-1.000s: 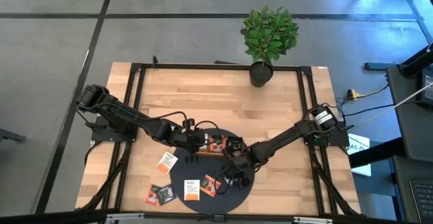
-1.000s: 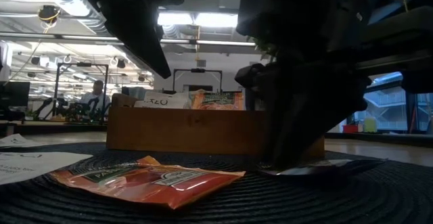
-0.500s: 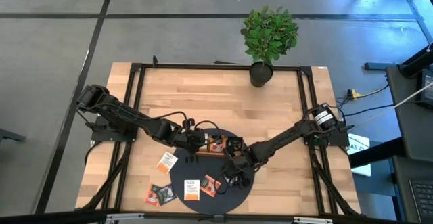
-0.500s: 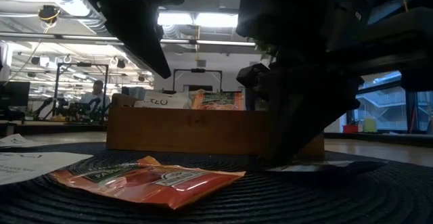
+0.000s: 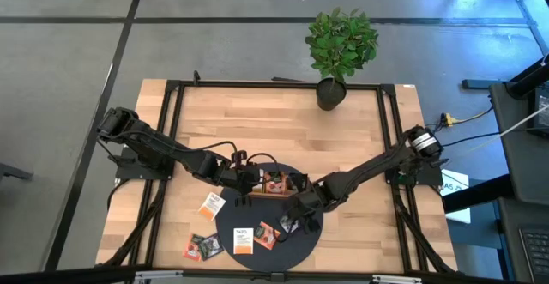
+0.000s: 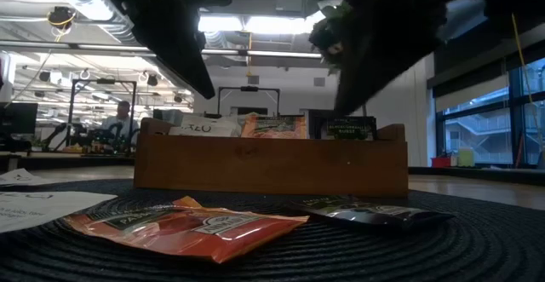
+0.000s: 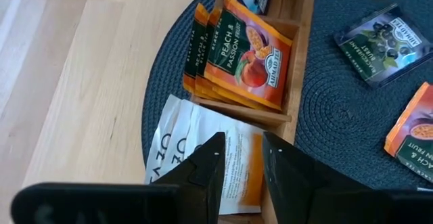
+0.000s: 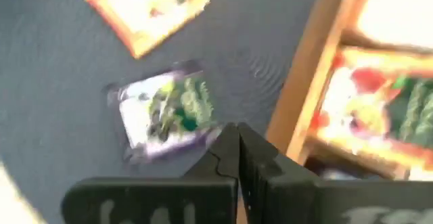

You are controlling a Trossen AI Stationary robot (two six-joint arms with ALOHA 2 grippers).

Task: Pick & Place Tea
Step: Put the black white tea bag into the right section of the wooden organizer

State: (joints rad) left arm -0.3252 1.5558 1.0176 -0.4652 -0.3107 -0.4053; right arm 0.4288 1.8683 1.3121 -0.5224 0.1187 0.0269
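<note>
The wooden tray (image 5: 276, 184) stands on a round dark mat (image 5: 287, 251) and holds orange sachets (image 7: 247, 55) and a white sachet (image 7: 193, 149) in its compartments. My left gripper (image 7: 241, 158) hovers open over the white sachet's compartment. On the mat lie a dark sachet (image 8: 166, 112), an orange sachet (image 6: 183, 224) and a white one (image 5: 243, 238). My right gripper (image 8: 237, 143) is shut and empty. It hangs above the mat between the dark sachet (image 6: 370, 214) and the tray (image 6: 272, 158).
Off the mat, an orange sachet (image 5: 210, 205) and a dark sachet (image 5: 202, 246) lie on the bare wood near the table's left near corner, with an orange-and-white one farther back by the mat's left edge. A potted plant (image 5: 340, 48) stands at the far edge. Black frame rails run along both sides of the table.
My right gripper has risen from the dark sachet it stood on and moved slightly toward the tray. The dark sachet stays flat on the mat, now uncovered. My left gripper has kept still.
</note>
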